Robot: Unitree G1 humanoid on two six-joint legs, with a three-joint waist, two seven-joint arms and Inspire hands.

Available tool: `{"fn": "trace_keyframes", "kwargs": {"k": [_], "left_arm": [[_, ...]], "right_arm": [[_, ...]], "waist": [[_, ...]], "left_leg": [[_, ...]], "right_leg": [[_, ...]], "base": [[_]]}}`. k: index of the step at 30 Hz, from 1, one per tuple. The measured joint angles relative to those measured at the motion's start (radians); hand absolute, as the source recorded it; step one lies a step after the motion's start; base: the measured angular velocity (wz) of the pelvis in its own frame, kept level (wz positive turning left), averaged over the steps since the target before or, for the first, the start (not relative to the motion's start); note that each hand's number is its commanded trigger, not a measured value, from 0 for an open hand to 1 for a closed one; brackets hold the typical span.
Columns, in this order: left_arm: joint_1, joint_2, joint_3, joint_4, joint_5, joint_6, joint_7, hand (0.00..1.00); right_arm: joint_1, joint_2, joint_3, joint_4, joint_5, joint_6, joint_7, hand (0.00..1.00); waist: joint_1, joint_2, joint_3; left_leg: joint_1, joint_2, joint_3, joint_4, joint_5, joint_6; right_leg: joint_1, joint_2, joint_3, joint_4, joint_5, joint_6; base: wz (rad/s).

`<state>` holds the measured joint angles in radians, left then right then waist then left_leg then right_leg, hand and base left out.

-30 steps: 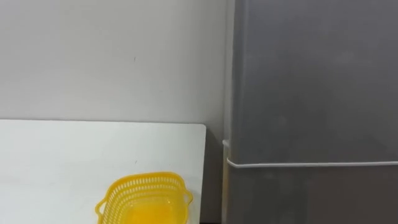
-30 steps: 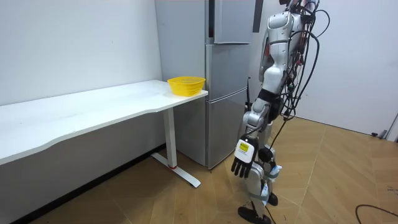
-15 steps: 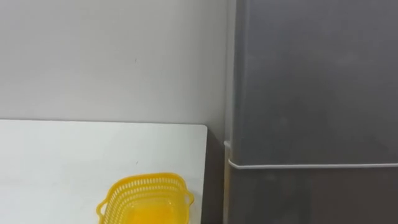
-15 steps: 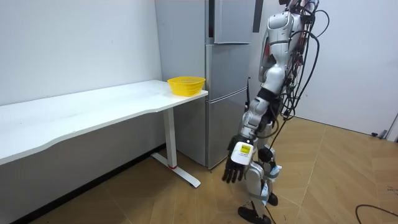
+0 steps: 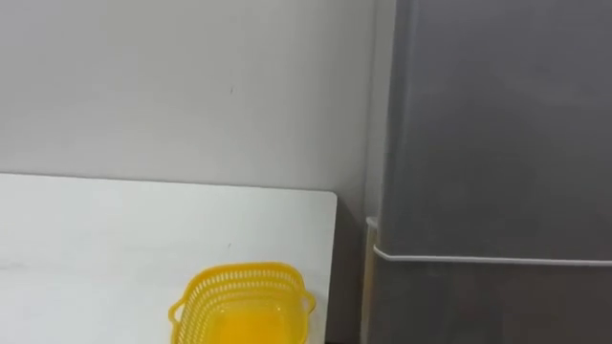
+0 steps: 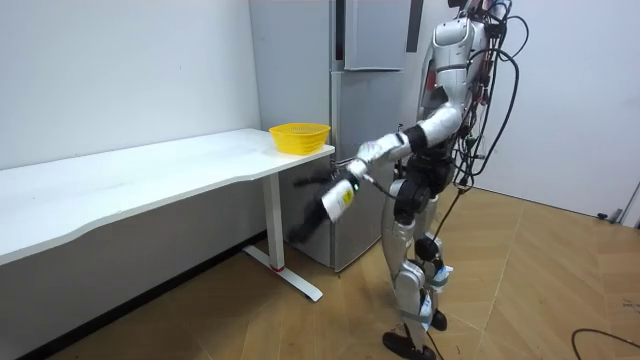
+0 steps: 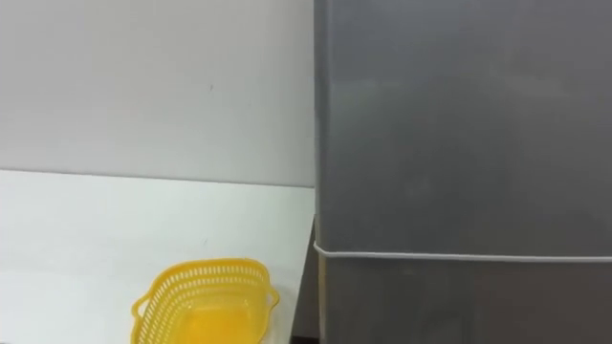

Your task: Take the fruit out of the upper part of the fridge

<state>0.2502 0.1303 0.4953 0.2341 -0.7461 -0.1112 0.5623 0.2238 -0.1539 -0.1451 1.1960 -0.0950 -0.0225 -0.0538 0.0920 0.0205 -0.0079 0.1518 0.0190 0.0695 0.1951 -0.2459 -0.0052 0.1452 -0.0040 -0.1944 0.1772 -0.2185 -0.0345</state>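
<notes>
White wall (image 5: pixel 182 86) behind, grey fridge at frame right with its doors shut.
The upper fridge door (image 5: pixel 497 124) filled the right of the eye views, closed above a pale seam, with the lower door (image 5: pixel 488 306) beneath. A yellow basket (image 5: pixel 244 304) sat at the bottom centre on the white table (image 5: pixel 115 229), near its fridge-side edge. In the room view the robot stood facing the fridge, its left hand (image 6: pixel 335 200) held out low towards it; whether its fingers were spread or curled I cannot tell.

The grey fridge (image 5: pixel 497 124) stood upright at the frame's right, closed, with a pale horizontal seam crossing its lower part.
</notes>
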Motion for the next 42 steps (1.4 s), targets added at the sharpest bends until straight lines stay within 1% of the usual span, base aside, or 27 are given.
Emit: {"fn": "trace_keyframes", "kwargs": {"k": [1, 2, 3, 4, 5, 6, 8, 9, 10, 11, 13, 15, 17, 18, 19, 20, 21, 23, 24, 26, 27, 29, 31, 34, 37, 38, 42], "left_arm": [[0.005, 0.003, 0.003, -0.033, 0.008, -0.008, 0.001, 0.0], [0.01, 0.004, 0.013, -0.106, 0.013, -0.014, 0.0, 0.0], [0.011, 0.005, 0.016, -0.14, 0.013, -0.016, 0.0, 0.0], [0.012, 0.005, 0.017, -0.206, 0.014, -0.02, 0.001, 0.0], [0.011, 0.005, 0.014, -0.268, 0.014, -0.022, -0.002, 0.0], [0.01, 0.006, 0.013, -0.297, 0.014, -0.022, -0.002, 0.0], [0.004, 0.011, 0.01, -0.406, 0.016, -0.022, -0.008, 0.0], [0.001, 0.012, 0.011, -0.434, 0.017, -0.022, -0.013, 0.0], [-0.002, 0.02, 0.012, -0.48, 0.023, -0.023, -0.032, 0.0], [-0.011, 0.03, 0.012, -0.508, 0.044, -0.026, -0.057, 0.0], [-0.02, 0.049, 0.005, -0.541, 0.044, -0.027, -0.1, 0.0], [-0.019, 0.051, -0.012, -0.581, 0.045, -0.025, -0.146, 0.0], [-0.022, 0.051, -0.034, -0.648, 0.045, -0.021, -0.202, 0.0], [-0.039, 0.052, -0.04, -0.664, 0.045, -0.021, -0.239, 0.0], [-0.054, 0.053, -0.045, -0.667, 0.046, -0.021, -0.255, 0.0], [-0.085, 0.056, -0.056, -0.669, 0.046, -0.02, -0.288, 0.0], [-0.097, 0.06, -0.062, -0.669, 0.046, -0.02, -0.303, 0.0], [-0.127, 0.074, -0.1, -0.696, 0.048, -0.01, -0.353, 0.0], [-0.129, 0.075, -0.11, -0.709, 0.054, -0.007, -0.368, 0.0], [-0.141, 0.075, -0.165, -0.747, 0.072, 0.006, -0.441, 0.0], [-0.145, 0.076, -0.177, -0.752, 0.074, 0.01, -0.459, 0.0], [-0.148, 0.079, -0.217, -0.762, 0.074, 0.027, -0.52, 0.0], [-0.148, 0.08, -0.233, -0.762, 0.077, 0.041, -0.555, 0.0], [-0.149, 0.08, -0.25, -0.762, 0.121, 0.058, -0.6, 0.0], [-0.153, 0.08, -0.255, -0.762, 0.152, 0.079, -0.647, 0.0], [-0.162, 0.08, -0.257, -0.762, 0.156, 0.09, -0.663, 0.0], [-0.185, 0.08, -0.264, -0.762, 0.204, 0.106, -0.706, 0.0]], "right_arm": [[0.004, 0.0, 0.0, -0.001, -0.007, 0.0, 0.001, 0.0], [0.006, 0.002, -0.008, -0.001, -0.023, 0.004, 0.003, 0.0], [0.009, 0.002, -0.008, -0.001, -0.033, 0.006, 0.004, 0.0], [0.011, 0.002, -0.008, 0.0, -0.058, 0.013, 0.005, 0.0], [0.01, 0.003, -0.007, 0.004, -0.076, 0.016, 0.007, 0.0], [0.01, 0.004, -0.006, 0.006, -0.077, 0.016, 0.008, 0.0], [0.002, 0.006, -0.006, 0.014, -0.087, 0.019, 0.014, 0.0], [0.005, 0.006, -0.007, 0.019, -0.093, 0.02, 0.016, 0.0], [0.004, 0.006, -0.008, 0.029, -0.109, 0.023, 0.026, 0.0], [0.003, 0.006, -0.011, 0.038, -0.12, 0.026, 0.037, 0.0], [-0.002, 0.007, -0.014, 0.046, -0.136, 0.034, 0.053, 0.0], [-0.007, 0.008, -0.014, 0.054, -0.145, 0.04, 0.062, 0.0], [-0.011, 0.012, -0.013, 0.053, -0.155, 0.047, 0.075, 0.0], [-0.016, 0.012, -0.014, 0.053, -0.175, 0.048, 0.082, 0.0], [-0.019, 0.012, -0.013, 0.054, -0.188, 0.049, 0.086, 0.0], [-0.025, 0.012, -0.012, 0.054, -0.202, 0.054, 0.093, 0.0], [-0.029, 0.012, -0.012, 0.054, -0.208, 0.057, 0.094, 0.0], [-0.038, 0.012, -0.012, 0.055, -0.212, 0.061, 0.095, 0.0], [-0.038, 0.012, -0.012, 0.055, -0.218, 0.063, 0.095, 0.0], [-0.049, 0.009, -0.004, 0.053, -0.221, 0.067, 0.095, 0.0], [-0.049, 0.009, 0.0, 0.053, -0.221, 0.067, 0.095, 0.0], [-0.049, 0.009, 0.007, 0.054, -0.221, 0.067, 0.095, 0.0], [-0.048, 0.009, 0.006, 0.054, -0.221, 0.067, 0.096, 0.0], [-0.047, 0.009, 0.006, 0.055, -0.221, 0.068, 0.097, 0.0], [-0.056, 0.008, 0.006, 0.058, -0.221, 0.068, 0.099, 0.0], [-0.056, 0.008, 0.005, 0.064, -0.221, 0.068, 0.098, 0.0], [-0.071, 0.007, 0.005, 0.092, -0.221, 0.078, 0.099, 0.0]], "waist": [[-0.001, 0.001, -0.0001], [0.0, 0.002, 0.0004], [-0.002, 0.003, 0.0006], [-0.004, 0.004, 0.0015], [-0.006, 0.002, 0.0033], [-0.008, 0.001, 0.0042], [-0.018, 0.003, 0.0054], [-0.02, 0.002, 0.0062], [-0.029, 0.001, 0.008], [-0.031, 0.0, 0.0088], [-0.039, 0.001, 0.0099], [-0.047, 0.003, 0.0097], [-0.06, 0.001, 0.0129], [-0.063, 0.001, 0.0141], [-0.063, 0.003, 0.0168], [-0.063, 0.004, 0.0209], [-0.064, 0.002, 0.0216], [-0.079, 0.001, 0.0241], [-0.085, -0.001, 0.0238], [-0.092, 0.0, 0.0235], [-0.093, -0.001, 0.0234], [-0.11, 0.0, 0.022], [-0.121, 0.002, 0.0209], [-0.138, 0.004, 0.0194], [-0.14, 0.01, 0.0172], [-0.144, 0.013, 0.0164], [-0.148, 0.02, 0.0148]], "left_leg": [[0.0, 0.0, 0.0, 0.0, 0.0, 0.0], [-0.001, 0.0, 0.001, 0.0, 0.0, 0.0], [-0.002, 0.0, -0.001, 0.0, 0.0, 0.0], [-0.002, 0.0, -0.003, 0.001, 0.0, 0.0], [-0.002, -0.001, -0.004, 0.002, 0.0, 0.0], [-0.004, -0.001, -0.004, 0.002, 0.0, 0.0], [-0.008, -0.004, -0.018, 0.005, 0.0, 0.0], [-0.008, -0.005, -0.019, 0.006, 0.0, 0.001], [-0.006, -0.006, -0.022, 0.006, 0.0, 0.001], [-0.005, -0.008, -0.022, 0.006, 0.0, 0.001], [-0.004, -0.01, -0.026, 0.006, 0.001, 0.001], [-0.004, -0.012, -0.026, 0.006, 0.001, 0.002], [-0.013, -0.013, -0.022, 0.009, 0.001, 0.002], [-0.022, -0.013, -0.023, 0.011, 0.001, 0.002], [-0.022, -0.013, -0.023, 0.011, 0.001, 0.002], [-0.023, -0.013, -0.024, 0.01, 0.002, 0.004], [-0.023, -0.013, -0.025, 0.01, 0.002, 0.004], [-0.023, -0.013, -0.022, 0.01, 0.002, 0.004], [-0.024, -0.014, -0.02, 0.009, 0.002, 0.004], [-0.024, -0.014, -0.017, 0.008, 0.002, 0.004], [-0.023, -0.014, -0.017, 0.007, 0.002, 0.004], [-0.021, -0.014, -0.016, 0.006, 0.002, 0.004], [-0.02, -0.013, -0.017, 0.005, 0.002, 0.004], [-0.016, -0.013, -0.017, 0.005, 0.002, 0.004], [-0.003, -0.013, -0.016, 0.003, 0.002, 0.004], [0.0, -0.013, -0.016, 0.003, 0.002, 0.004], [0.01, -0.013, -0.013, 0.002, 0.002, 0.004]], "right_leg": [[0.001, 0.0, -0.001, 0.0, 0.0, 0.0], [0.0, -0.001, -0.002, 0.0, 0.0, 0.0], [-0.001, -0.001, -0.002, 0.001, 0.0, 0.0], [-0.002, -0.001, 0.0, 0.004, -0.001, 0.001], [-0.002, -0.002, 0.001, 0.007, -0.002, 0.002], [-0.002, -0.002, 0.0, 0.007, -0.003, 0.002], [-0.008, -0.005, -0.003, 0.004, -0.004, 0.003], [-0.008, -0.005, -0.004, 0.005, -0.004, 0.004], [-0.008, -0.006, -0.004, 0.007, -0.005, 0.004], [-0.007, -0.008, -0.004, 0.009, -0.005, 0.006], [-0.004, -0.009, -0.005, 0.01, -0.006, 0.007], [0.001, -0.01, -0.005, 0.011, -0.005, 0.008], [-0.007, -0.01, 0.0, 0.011, -0.007, 0.011], [-0.016, -0.011, 0.001, 0.011, -0.007, 0.011], [-0.019, -0.011, 0.001, 0.012, -0.007, 0.011], [-0.024, -0.011, 0.002, 0.013, -0.007, 0.01], [-0.025, -0.011, 0.002, 0.016, -0.007, 0.01], [-0.027, -0.011, 0.002, 0.025, -0.007, 0.011], [-0.028, -0.011, 0.001, 0.024, -0.007, 0.011], [-0.025, -0.011, 0.004, 0.025, -0.007, 0.011], [-0.025, -0.011, 0.005, 0.026, -0.007, 0.011], [-0.023, -0.011, 0.005, 0.027, -0.007, 0.011], [-0.023, -0.008, 0.005, 0.028, -0.007, 0.011], [-0.02, -0.007, 0.01, 0.028, -0.007, 0.011], [-0.015, -0.005, 0.028, 0.028, -0.006, 0.01], [-0.012, -0.005, 0.029, 0.028, -0.006, 0.01], [-0.009, -0.005, 0.031, 0.027, -0.006, 0.01]], "base": [[0.0], [0.0], [0.0], [0.0], [0.0], [0.0], [0.05], [0.06], [0.05], [0.04], [0.0], [0.0], [0.0], [0.0], [0.0], [0.0], [0.0], [0.0], [-0.03], [-0.06], [-0.07], [0.0], [-0.02], [-0.03], [-0.15], [-0.07], [0.0]]}}
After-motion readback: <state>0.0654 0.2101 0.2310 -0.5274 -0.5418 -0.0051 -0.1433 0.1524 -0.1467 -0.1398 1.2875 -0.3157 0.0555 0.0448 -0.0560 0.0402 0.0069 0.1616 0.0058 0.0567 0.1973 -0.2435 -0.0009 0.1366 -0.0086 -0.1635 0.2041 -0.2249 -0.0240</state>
